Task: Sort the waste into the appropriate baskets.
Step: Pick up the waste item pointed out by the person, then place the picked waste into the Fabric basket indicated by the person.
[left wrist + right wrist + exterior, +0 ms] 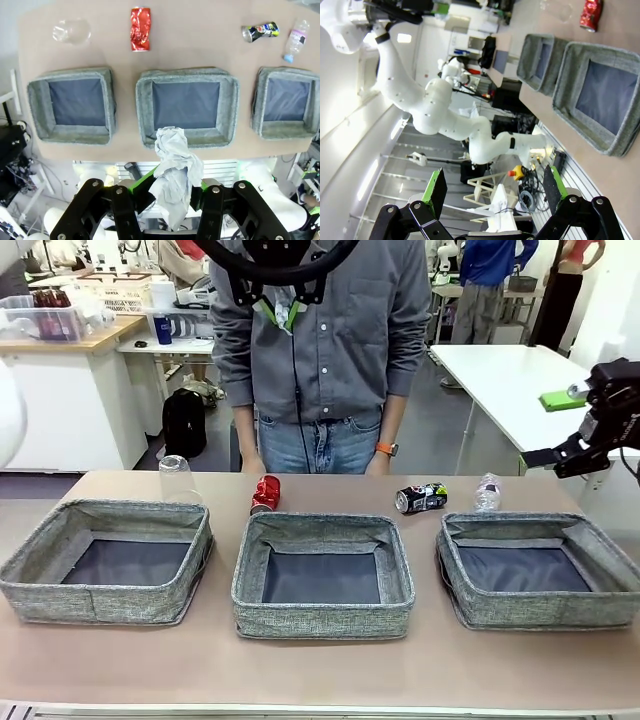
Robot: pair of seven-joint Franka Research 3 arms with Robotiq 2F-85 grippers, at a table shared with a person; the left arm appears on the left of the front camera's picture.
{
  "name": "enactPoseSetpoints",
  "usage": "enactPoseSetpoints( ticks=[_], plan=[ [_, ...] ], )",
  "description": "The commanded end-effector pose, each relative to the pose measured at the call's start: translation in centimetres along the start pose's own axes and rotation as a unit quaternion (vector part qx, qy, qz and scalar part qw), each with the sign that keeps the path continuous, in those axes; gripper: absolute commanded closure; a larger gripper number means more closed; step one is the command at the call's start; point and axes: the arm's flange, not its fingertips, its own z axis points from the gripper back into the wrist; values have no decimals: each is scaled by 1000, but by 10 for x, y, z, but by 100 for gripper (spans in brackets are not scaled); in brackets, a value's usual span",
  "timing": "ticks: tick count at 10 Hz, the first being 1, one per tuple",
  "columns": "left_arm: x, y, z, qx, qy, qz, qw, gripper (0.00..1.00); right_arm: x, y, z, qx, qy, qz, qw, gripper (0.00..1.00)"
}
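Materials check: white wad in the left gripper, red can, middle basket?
The white wad: looks like paper, matte, sharp crumple folds. The red can: thin metal, likely aluminium, glossy print, crushed with dents. The middle basket: grey woven fabric, matte, soft sagging walls; dark bottom's material unclear.

A tan worktop (320,670) fronts a grey floor (436,435). Behind, a white table (500,380) stands right, a wood-topped white counter (60,410) left, a black backpack (185,425) beside it.
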Motion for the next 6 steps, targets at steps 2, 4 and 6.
enactPoseSetpoints(
  ticks=[2,4,6],
  plan=[
    [-4,1,3,7,-5,2,1000,89,3,1,-1,10,-5,15,1000,0],
    [-4,1,3,7,-5,2,1000,89,3,1,-1,10,-5,15,1000,0],
    [-4,1,3,7,-5,2,1000,89,3,1,-1,10,-5,15,1000,0]
  ],
)
